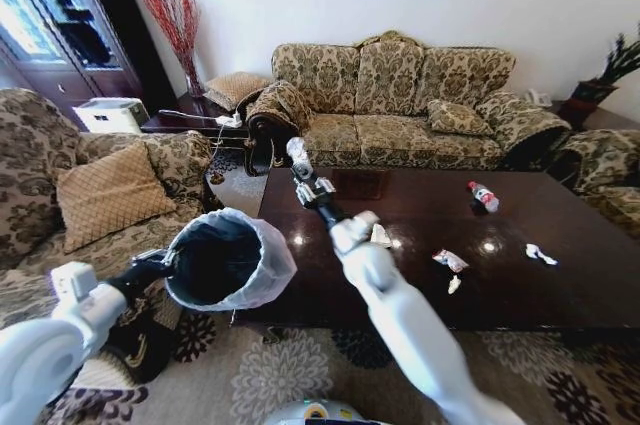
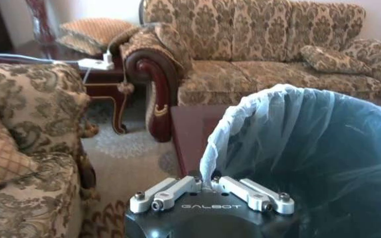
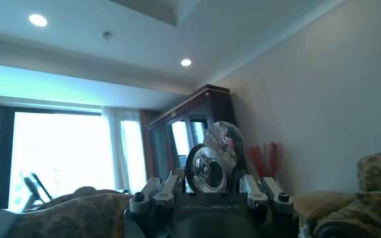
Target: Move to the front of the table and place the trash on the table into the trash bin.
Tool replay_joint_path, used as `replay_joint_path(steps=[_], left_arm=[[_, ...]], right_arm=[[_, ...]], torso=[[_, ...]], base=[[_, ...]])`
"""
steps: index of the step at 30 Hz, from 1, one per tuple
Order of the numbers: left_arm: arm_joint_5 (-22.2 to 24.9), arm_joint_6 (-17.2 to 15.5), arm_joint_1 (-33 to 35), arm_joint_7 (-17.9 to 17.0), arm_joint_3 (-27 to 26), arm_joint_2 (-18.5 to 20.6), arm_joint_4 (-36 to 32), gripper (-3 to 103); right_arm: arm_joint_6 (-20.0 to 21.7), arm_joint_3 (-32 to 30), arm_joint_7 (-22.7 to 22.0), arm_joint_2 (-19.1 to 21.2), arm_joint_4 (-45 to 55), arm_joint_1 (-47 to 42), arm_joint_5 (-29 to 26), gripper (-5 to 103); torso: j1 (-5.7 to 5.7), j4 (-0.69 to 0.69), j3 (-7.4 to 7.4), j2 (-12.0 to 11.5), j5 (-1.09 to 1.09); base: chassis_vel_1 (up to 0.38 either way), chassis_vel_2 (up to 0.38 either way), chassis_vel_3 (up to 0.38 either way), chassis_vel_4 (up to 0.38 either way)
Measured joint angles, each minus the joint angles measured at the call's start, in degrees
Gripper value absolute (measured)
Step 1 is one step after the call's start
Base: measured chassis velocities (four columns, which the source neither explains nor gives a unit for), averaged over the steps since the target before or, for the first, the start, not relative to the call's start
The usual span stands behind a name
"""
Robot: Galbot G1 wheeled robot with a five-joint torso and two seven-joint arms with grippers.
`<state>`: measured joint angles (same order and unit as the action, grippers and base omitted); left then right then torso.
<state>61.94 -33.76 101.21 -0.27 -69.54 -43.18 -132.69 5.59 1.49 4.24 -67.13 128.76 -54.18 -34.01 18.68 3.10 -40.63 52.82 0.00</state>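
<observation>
Black bin (image 1: 222,260), lined with a translucent white bag, hangs at the near left corner of the table (image 1: 420,290), above the carpet; the left gripper (image 1: 160,266) is clenched on its rim, the pinch showing in the left wrist view (image 2: 212,184), where the bag wall (image 2: 289,148) rises just beyond the fingers. The right arm reaches up over the table's left end; the right gripper (image 1: 303,177) is closed around a clear crushed bottle (image 1: 296,150), held raised above the tabletop, its base facing the right wrist camera (image 3: 210,166). On the dark glossy tabletop lie, from near to far: a small white scrap (image 1: 454,285), a red-and-white wrapper (image 1: 450,260), a white wad (image 1: 381,236) just beside the right forearm, and a crumpled white piece (image 1: 540,254) toward the right end. A second bottle (image 1: 483,196), with red cap and label, lies on its side farther back. A patterned sofa (image 1: 400,100) stands behind the table.
</observation>
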Motion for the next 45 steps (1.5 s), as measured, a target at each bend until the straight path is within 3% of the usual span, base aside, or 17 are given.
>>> replay_joint_path(steps=[5, 13, 18, 19, 21, 23, 24, 27, 29, 31, 32, 34, 35, 39, 40, 41, 45], left_arm=[[3.82, -0.71, -0.93, -1.75, 1.17, 3.45, -0.14, 0], [3.85, -0.97, -0.11, -1.97, 1.72, 1.19, -5.3, 0], [3.56, -1.05, 0.9, -2.0, 0.64, -0.38, -7.99, 0], [3.56, -1.05, 0.9, -2.0, 0.64, -0.38, -7.99, 0], [3.5, -1.17, 1.43, -1.93, 0.09, -1.14, -9.43, 0], [3.47, -1.19, 1.54, -1.91, -0.02, -1.31, -9.78, 0], [3.44, -1.21, 1.69, -1.81, -0.11, -1.52, -10.14, 0], [3.44, -1.21, 1.96, -1.47, -0.22, -2.06, -10.63, 0], [3.37, -1.21, 1.99, -1.49, -0.23, -2.31, -10.64, 0], [3.03, -1.21, 2.01, -1.5, -0.17, -2.92, -10.43, 0], [3.03, -1.21, 2.01, -1.5, -0.17, -2.92, -10.43, 0], [2.12, -1.1, 1.98, -1.51, 0.42, -4.63, -10.1, 0], [2.12, -1.1, 1.98, -1.51, 0.42, -4.63, -10.1, 0], [1.27, -0.94, 1.8, -1.47, 1.11, -6.34, -10.56, 0], [1.27, -0.94, 1.8, -1.47, 1.11, -6.34, -10.56, 0], [0.85, -0.87, 1.77, -1.46, 1.42, -6.97, -10.6, 0], [0.07, -0.73, 1.92, -1.18, 1.69, -8.11, -10.61, 0]], right_arm=[[-0.27, 3.71, 4.82, 3.42, 7.07, -7.79, 2.18, 35], [-2.86, 9.41, 6.87, 1.6, 1.45, -9.7, 13.33, 33], [-2.74, 10.96, 6.01, -0.22, -0.14, -9.44, 15.86, 54], [-2.74, 10.96, 6.01, -0.22, -0.14, -9.44, 15.86, 54], [-3.05, 11.16, 5.84, -0.91, -0.36, -9.99, 16.9, 65], [-3.23, 11.16, 5.84, -1.01, -0.22, -10.3, 17.05, 65], [-3.95, 11.07, 5.94, -1.06, 0.25, -10.93, 17.18, 71], [-6.25, 8.67, 6.68, -0.63, 3.87, -13.82, 17.22, 86], [-6.76, 6.87, 6.57, -0.31, 5.67, -15.42, 17.21, 86], [-7.51, 1.92, 5.05, 0.3, 8.86, -18.44, 16.96, 96], [-7.51, 1.92, 5.05, 0.3, 8.86, -18.44, 16.96, 96], [-7.65, -8.28, -4.74, 1.39, 11.07, -21.99, 16.07, 100], [-7.65, -8.28, -4.74, 1.39, 11.07, -21.99, 16.07, 100], [1.04, -15.81, -22.53, 0.45, 5.74, -20.26, 7.19, 100], [1.04, -15.81, -22.53, 0.45, 5.74, -20.26, 7.19, 100], [2.56, -17.71, -26.84, -0.53, -0.27, -18.39, 4.58, 100], [1.54, -19.23, -26.57, -1.8, -11.88, -15.32, 6.63, 100]], torso=[[-0.01, -0.02, 0.01, 0.0, 0.0], [0.0, -0.04, 0.0, 0.0, 0.0], [0.0, -0.03, 0.0, 0.0, 0.0], [0.0, -0.03, 0.0, 0.0, 0.0], [0.0, -0.03, 0.0, 0.0, 0.0], [0.0, -0.03, 0.0, 0.0, 0.01], [0.0, -0.03, -0.01, 0.0, 0.01], [0.0, -0.04, 0.0, 0.0, 0.01], [0.0, -0.01, 0.0, 0.0, 0.0], [0.0, -0.01, 0.0, 0.0, 0.01], [0.0, -0.01, 0.0, 0.0, 0.01], [0.0, -0.01, 0.0, 0.0, 0.0], [0.0, -0.01, 0.0, 0.0, 0.0], [0.0, -0.02, 0.0, 0.0, 0.0], [0.0, -0.02, 0.0, 0.0, 0.0], [0.0, -0.03, 0.0, 0.0, 0.02], [0.02, -0.04, -0.02, -0.01, 0.01]], base=[[0.0, 0.0, 0.0, 0.0], [0.0, 0.0, 0.0, 0.0], [0.0, 0.0, 0.0, 0.0], [0.0, 0.0, 0.0, 0.0], [0.0, 0.0, 0.0, 0.0], [0.0, 0.0, 0.0, 0.0], [0.0, 0.0, 0.0, 0.0], [0.0, 0.0, 0.0, 0.0], [0.0, 0.0, 0.0, 0.0], [0.0, 0.0, 0.0, 0.0], [0.0, 0.0, 0.0, 0.0], [0.0, 0.0, 0.0, 0.0], [0.0, 0.0, 0.0, 0.0], [0.0, 0.0, 0.0, 0.0], [0.0, 0.0, 0.0, 0.0], [0.0, 0.0, 0.0, 0.0], [0.0, 0.0, 0.0, 0.0]])
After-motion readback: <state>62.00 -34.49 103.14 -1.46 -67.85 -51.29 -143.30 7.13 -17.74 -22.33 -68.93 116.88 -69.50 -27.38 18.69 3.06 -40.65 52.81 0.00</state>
